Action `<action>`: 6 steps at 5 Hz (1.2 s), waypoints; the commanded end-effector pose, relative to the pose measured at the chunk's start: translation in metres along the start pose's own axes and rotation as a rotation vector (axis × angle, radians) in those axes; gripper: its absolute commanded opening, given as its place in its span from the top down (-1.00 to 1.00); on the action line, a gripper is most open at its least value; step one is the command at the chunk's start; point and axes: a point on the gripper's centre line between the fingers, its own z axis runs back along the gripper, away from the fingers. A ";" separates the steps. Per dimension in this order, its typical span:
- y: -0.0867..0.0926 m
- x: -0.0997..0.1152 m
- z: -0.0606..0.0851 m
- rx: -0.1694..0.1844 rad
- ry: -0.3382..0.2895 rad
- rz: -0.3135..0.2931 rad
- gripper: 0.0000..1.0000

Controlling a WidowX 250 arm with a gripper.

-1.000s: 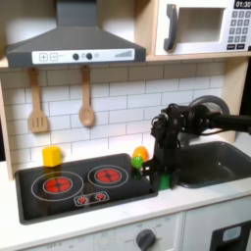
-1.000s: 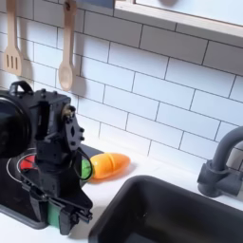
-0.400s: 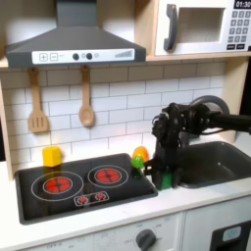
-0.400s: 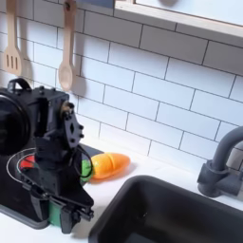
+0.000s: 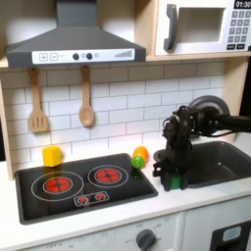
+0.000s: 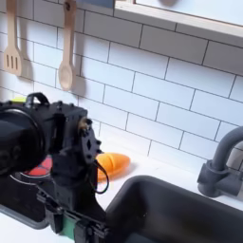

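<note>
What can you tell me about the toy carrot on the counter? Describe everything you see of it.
The toy carrot is orange with a green end, smooth and plastic-looking. It lies on its side on the white counter by the tiled wall, between the stove and the sink. The black gripper stands in front of it and hides part of it.

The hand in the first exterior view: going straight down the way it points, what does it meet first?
Probably the countertop strip between stove and sink. The hand points down, black tips just above it. Depth is unclear; it could be the sink rim instead.
</note>
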 end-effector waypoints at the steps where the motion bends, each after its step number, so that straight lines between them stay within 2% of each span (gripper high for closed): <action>1: 0.000 0.007 0.000 0.006 -0.013 0.031 1.00; 2: 0.006 0.012 0.003 0.005 -0.018 0.057 1.00; 4: -0.003 0.031 0.016 -0.022 -0.027 0.041 1.00; 6: -0.013 0.029 0.012 -0.044 0.003 0.025 1.00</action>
